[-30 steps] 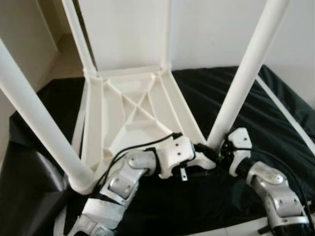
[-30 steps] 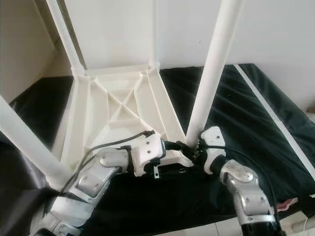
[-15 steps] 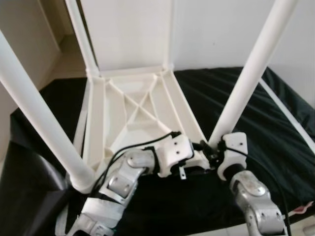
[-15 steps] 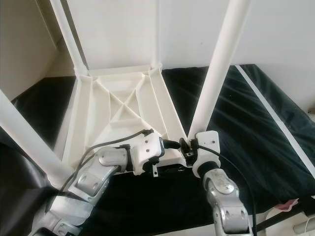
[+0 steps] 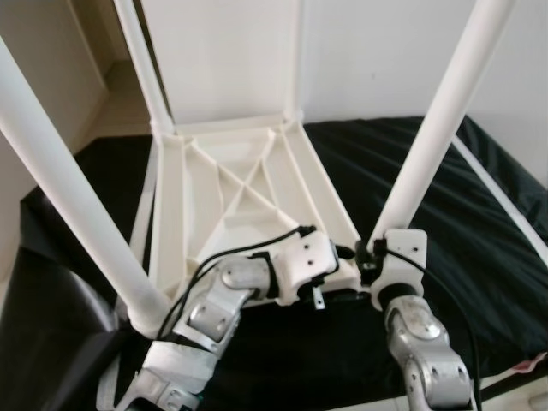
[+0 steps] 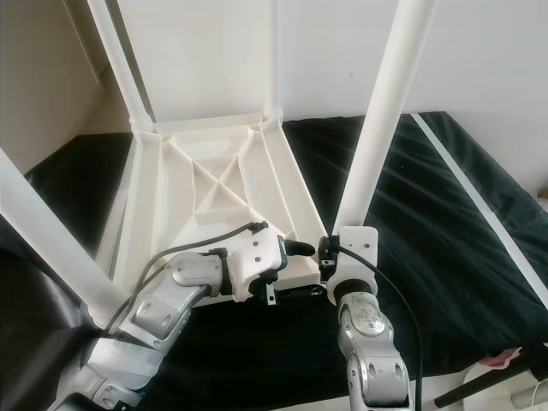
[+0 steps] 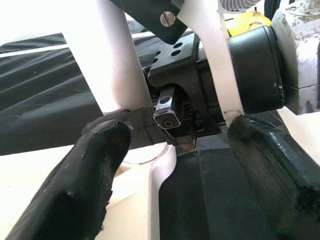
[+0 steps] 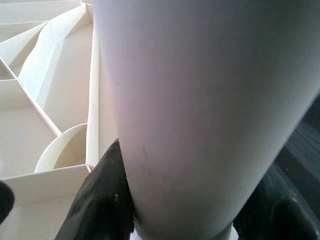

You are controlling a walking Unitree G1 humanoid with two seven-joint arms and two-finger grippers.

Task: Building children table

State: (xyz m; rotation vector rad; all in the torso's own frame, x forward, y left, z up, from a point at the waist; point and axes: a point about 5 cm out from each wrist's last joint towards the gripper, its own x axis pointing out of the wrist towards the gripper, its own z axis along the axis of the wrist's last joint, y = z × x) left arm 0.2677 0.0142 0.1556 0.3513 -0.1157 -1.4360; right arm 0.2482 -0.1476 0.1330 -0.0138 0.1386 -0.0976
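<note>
A black sheet (image 6: 445,214) is lying spread and creased before me, covering the low surface and reaching to its near edge. A white strip (image 6: 467,193) is running diagonally across the sheet on my right side. A pale wall (image 6: 488,51) is standing behind it, and a beige wall (image 6: 34,77) is closing off my left. At the lower right corner, a small pink object (image 6: 505,357) is resting at the sheet's edge, too small to identify, with a dark rod (image 6: 467,390) lying just beside it on the light floor.
</note>
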